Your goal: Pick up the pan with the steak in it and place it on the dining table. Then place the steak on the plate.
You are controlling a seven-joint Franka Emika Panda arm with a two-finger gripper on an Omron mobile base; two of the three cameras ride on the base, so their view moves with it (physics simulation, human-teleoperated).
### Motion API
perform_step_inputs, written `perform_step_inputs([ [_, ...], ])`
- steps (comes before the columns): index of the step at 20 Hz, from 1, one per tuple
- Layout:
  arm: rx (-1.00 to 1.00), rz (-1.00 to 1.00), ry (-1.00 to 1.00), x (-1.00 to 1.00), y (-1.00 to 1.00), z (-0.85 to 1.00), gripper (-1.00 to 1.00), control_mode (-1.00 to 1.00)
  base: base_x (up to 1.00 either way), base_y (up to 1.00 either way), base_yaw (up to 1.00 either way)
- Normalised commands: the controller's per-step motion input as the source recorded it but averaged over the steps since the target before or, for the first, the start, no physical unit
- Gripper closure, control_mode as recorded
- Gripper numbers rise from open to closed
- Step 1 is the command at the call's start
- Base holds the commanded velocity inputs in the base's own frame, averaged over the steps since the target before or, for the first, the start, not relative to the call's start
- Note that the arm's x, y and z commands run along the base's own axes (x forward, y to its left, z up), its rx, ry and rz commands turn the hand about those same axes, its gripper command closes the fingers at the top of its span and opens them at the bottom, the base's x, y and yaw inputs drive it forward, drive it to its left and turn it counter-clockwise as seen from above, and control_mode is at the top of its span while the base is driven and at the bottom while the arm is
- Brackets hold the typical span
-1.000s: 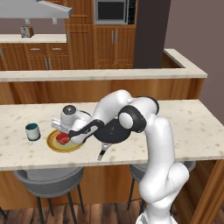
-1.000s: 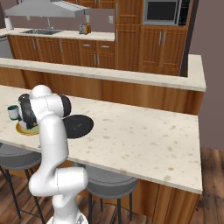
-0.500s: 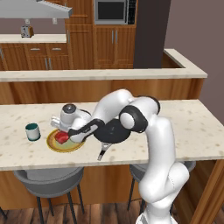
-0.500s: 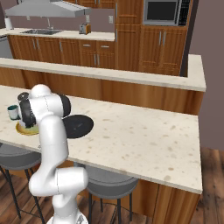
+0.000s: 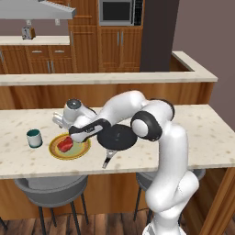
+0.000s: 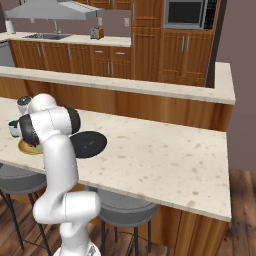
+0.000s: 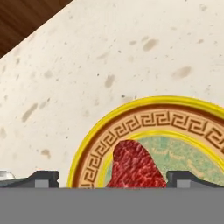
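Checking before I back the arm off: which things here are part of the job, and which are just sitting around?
Part of the job:
- steak, lying on the plate
- pan, set on the dining table
- gripper, jaws open over the plate

Just sitting around:
- white and dark-green cup
- stools
- microwave
- toaster

speckled matt stone dining table [image 5: 206, 137]; matt black pan [image 5: 117, 137]; marbled red steak [image 7: 135, 166].

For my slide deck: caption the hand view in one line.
Open gripper poised over the red steak lying on the plate, on the speckled dining table.
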Motion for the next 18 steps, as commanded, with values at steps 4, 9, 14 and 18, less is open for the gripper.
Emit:
perform_step_inputs([
  [4, 0.01, -0.06, 0.09, -0.23, -0.16, 0.75, -1.0, -1.0, 0.0, 0.0, 0.0],
  [9, 0.0, -0.09, 0.09, -0.55, -0.3, 0.67, -1.0, -1.0, 0.0, 0.0, 0.0],
  [14, 0.01, -0.09, 0.02, -0.89, -0.55, 0.45, -1.0, -1.0, 0.0, 0.0, 0.0],
  [18, 0.0, -0.04, 0.0, -1.0, -0.58, 0.39, -1.0, -1.0, 0.0, 0.0, 0.0],
])
